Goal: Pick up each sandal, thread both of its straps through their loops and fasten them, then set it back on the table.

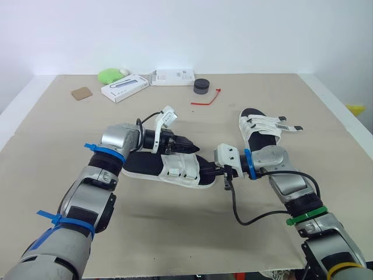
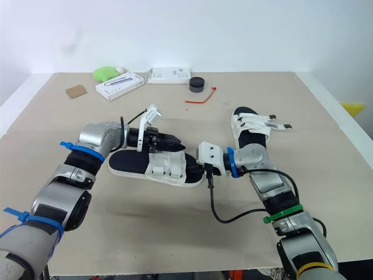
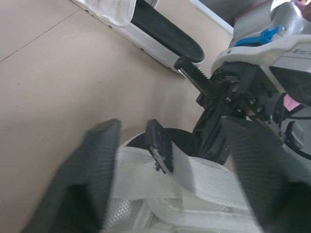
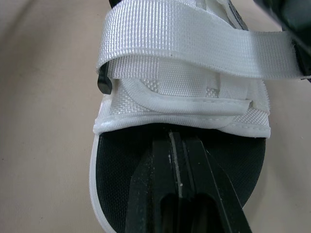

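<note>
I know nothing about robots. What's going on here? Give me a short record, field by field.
Near sandal: lying on the table, between both arms
Left end effector: open, just over that sandal's straps
Right end effector: shut, at its toe end
Far sandal: on the table, strap ends sticking out sideways
Back of table: white boxes, black round tub, red tie, green lump

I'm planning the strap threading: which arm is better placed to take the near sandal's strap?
Left. The left gripper is open, straddling the strap on the near sandal; the right gripper is shut over the toe end, seemingly steadying it.
</note>
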Action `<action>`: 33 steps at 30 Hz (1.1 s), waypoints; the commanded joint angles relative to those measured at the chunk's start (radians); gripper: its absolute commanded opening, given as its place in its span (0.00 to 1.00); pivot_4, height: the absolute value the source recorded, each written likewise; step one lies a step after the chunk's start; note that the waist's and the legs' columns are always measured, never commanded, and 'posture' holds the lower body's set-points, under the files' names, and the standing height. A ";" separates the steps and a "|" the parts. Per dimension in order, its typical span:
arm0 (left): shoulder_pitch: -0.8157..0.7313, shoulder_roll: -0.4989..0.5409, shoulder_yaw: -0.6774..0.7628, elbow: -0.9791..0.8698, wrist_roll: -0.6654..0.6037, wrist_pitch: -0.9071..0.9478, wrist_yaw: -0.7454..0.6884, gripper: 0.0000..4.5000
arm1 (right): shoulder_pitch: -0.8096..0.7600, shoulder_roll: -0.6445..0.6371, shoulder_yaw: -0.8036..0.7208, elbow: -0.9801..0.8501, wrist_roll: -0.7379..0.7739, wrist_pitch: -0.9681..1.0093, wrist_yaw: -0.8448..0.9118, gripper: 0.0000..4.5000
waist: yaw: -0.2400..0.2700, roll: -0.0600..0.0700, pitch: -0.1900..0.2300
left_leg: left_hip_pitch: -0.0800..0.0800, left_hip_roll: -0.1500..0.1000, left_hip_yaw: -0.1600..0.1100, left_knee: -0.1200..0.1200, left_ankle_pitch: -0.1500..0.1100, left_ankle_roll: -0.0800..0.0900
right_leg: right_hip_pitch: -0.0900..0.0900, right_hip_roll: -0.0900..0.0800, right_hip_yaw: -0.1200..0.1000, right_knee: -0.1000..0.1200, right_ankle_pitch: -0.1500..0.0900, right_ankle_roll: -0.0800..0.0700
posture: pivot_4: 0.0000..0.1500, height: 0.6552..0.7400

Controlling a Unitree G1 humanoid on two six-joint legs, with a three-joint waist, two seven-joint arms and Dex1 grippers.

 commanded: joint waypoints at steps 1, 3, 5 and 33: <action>-0.038 0.018 0.012 0.031 0.042 -0.045 0.013 0.23 | 0.007 -0.005 0.002 0.016 -0.019 0.012 -0.006 0.00 | 0.000 0.000 0.000 | 0.000 0.000 0.000 0.000 0.000 0.000 | 0.000 0.000 0.000 0.000 0.000 0.000 | 1.00 1.00; -0.027 0.026 -0.010 0.035 0.075 -0.087 0.011 0.13 | 0.010 -0.004 0.004 0.012 -0.019 0.012 -0.008 0.00 | 0.000 0.000 0.000 | 0.000 0.000 0.000 0.000 0.000 0.000 | 0.000 0.000 0.000 0.000 0.000 0.000 | 1.00 1.00; -0.020 0.028 -0.021 0.045 0.099 -0.121 0.017 0.03 | 0.012 -0.003 0.005 0.009 -0.019 0.013 -0.008 0.00 | 0.000 0.000 0.000 | 0.000 0.000 0.000 0.000 0.000 0.000 | 0.000 0.000 0.000 0.000 0.000 0.000 | 1.00 1.00; -0.099 -0.004 -0.020 0.297 0.267 -0.472 0.059 0.03 | 0.019 -0.009 0.004 0.001 -0.016 0.013 -0.014 0.00 | -0.001 -0.001 0.000 | 0.004 -0.001 0.004 0.000 0.002 0.003 | 0.002 0.000 0.006 0.000 0.001 0.009 | 1.00 1.00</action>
